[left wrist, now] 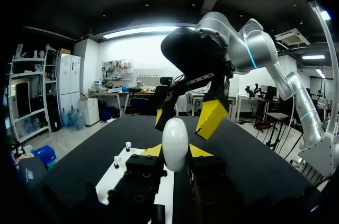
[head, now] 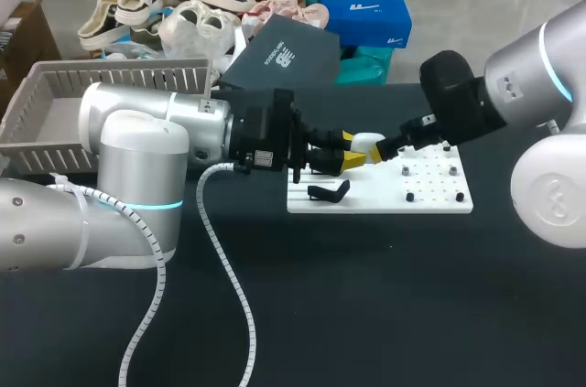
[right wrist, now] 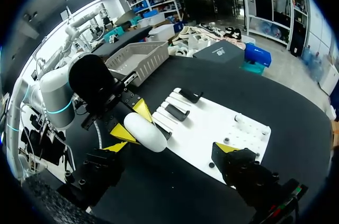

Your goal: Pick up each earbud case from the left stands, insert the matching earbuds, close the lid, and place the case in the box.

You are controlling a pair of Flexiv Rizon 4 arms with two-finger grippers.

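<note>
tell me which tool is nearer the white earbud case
Left. The left tool is shut on the white earbud case, one yellow tip on each side. The right tool is open, its fingers spread wide either side of the case.

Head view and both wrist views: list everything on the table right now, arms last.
earbud case: one, white, held above the board
board: one, white, mid-table
stands: at least two, black, empty, on the board's left part
pegs: several, small and dark, on the board's right part
basket: one, grey, at the table's far left
table: one, black
left gripper: yellow tips, shut on the earbud case
right gripper: yellow tips, open, facing the case
</note>
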